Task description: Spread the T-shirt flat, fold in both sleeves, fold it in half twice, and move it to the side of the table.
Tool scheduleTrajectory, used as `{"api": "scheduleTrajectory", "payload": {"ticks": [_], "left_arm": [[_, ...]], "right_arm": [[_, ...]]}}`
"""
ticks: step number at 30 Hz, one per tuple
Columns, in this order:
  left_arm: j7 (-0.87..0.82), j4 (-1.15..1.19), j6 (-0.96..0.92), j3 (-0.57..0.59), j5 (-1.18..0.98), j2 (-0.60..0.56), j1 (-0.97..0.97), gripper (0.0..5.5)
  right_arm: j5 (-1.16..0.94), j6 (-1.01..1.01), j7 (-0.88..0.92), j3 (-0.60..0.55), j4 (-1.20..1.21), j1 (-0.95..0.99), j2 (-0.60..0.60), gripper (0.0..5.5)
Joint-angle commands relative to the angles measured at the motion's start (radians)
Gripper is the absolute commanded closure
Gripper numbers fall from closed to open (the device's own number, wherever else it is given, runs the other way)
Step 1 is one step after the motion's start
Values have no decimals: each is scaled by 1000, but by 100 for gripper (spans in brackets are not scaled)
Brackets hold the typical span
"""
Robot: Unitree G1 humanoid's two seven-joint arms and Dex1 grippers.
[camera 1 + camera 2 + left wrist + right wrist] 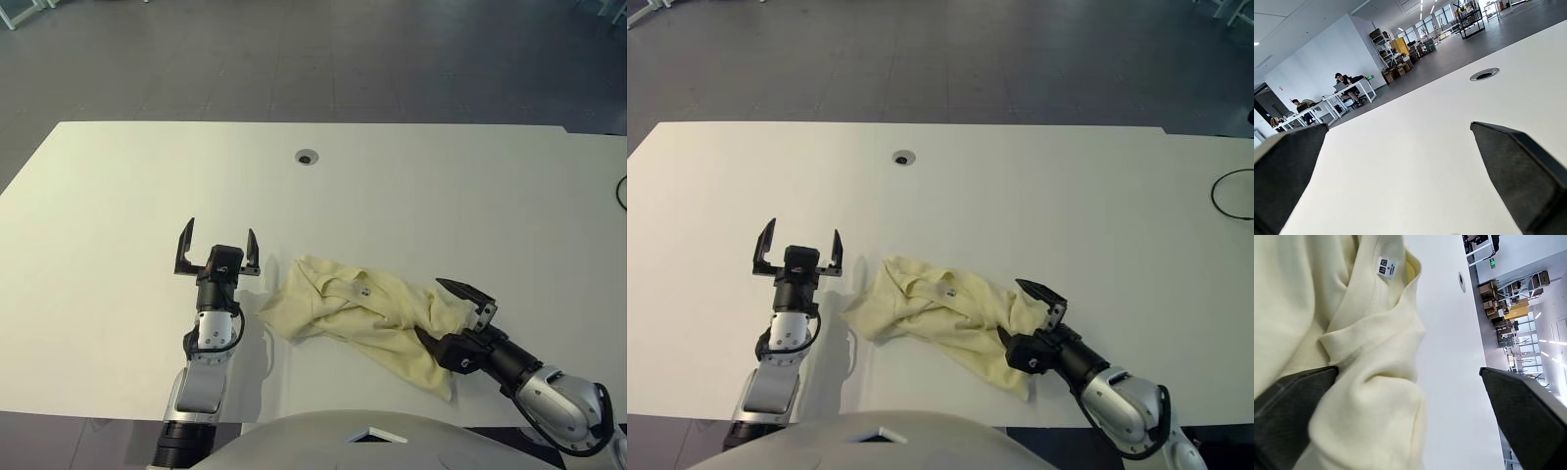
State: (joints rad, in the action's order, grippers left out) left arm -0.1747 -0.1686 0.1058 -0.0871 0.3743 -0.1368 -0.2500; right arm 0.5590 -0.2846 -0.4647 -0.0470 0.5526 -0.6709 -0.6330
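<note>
A pale yellow T-shirt lies crumpled in a heap on the white table, near the front edge, with its collar and label facing up. My right gripper is open at the heap's right end, one finger above the cloth and one against its near side, with a bunched fold between the fingers. My left gripper stands open just left of the shirt, pointing toward the far side and holding nothing. Bare tabletop lies between its fingers.
A round cable hole sits in the table's far middle. A black cable loop lies at the right edge. The table's front edge runs close under both arms. Wide bare tabletop extends left, right and beyond the shirt.
</note>
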Motion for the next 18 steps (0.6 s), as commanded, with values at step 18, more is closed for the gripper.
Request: {"api": "scheduleTrajectory", "payload": {"ticks": [18], "left_arm": [[4, 21, 7, 0, 3, -1, 7, 10]], "right_arm": [[177, -83, 138, 29, -51, 4, 13, 12]]}}
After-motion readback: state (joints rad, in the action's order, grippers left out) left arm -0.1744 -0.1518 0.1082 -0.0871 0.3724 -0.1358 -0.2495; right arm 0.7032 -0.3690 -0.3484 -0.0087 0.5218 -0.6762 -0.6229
